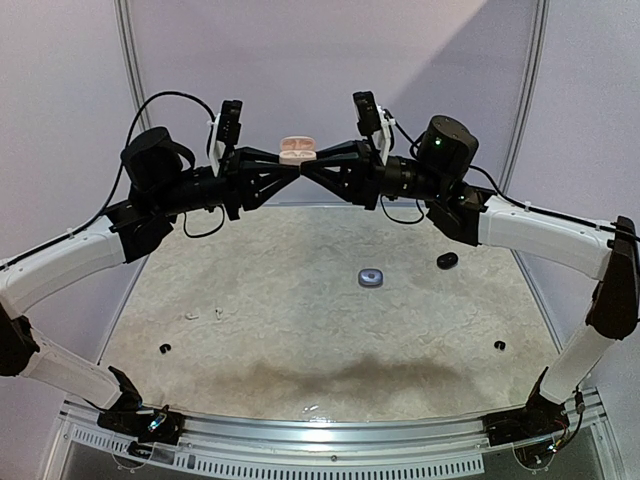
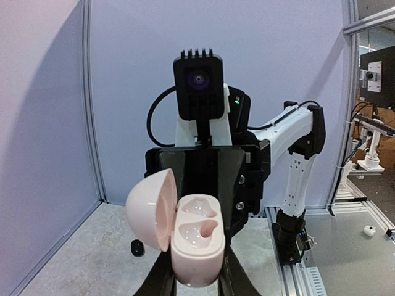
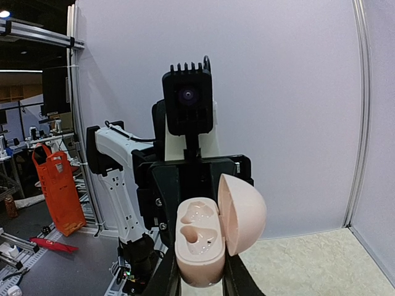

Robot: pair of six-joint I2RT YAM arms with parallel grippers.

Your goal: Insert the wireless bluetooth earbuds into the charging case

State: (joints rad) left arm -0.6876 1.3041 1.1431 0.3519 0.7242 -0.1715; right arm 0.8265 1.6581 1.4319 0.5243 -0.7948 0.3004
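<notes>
A pale pink charging case (image 1: pixel 297 150) is held high above the far edge of the table, where both arms meet. Its lid is open and both wells are empty in the left wrist view (image 2: pixel 196 237) and the right wrist view (image 3: pixel 199 240). My left gripper (image 1: pixel 288 172) (image 2: pixel 197 274) and my right gripper (image 1: pixel 312 172) (image 3: pixel 200 277) both close on its body from opposite sides. Two tiny white earbuds (image 1: pixel 190 316) lie on the table at the left. One black earbud (image 1: pixel 165 349) lies front left and another (image 1: pixel 499 345) front right.
A silvery-grey closed case (image 1: pixel 372 277) lies at mid-table. A black closed case (image 1: pixel 447 261) lies to its right, also seen in the left wrist view (image 2: pixel 137 248). The speckled tabletop (image 1: pixel 300 340) ends at a metal rail at the near edge.
</notes>
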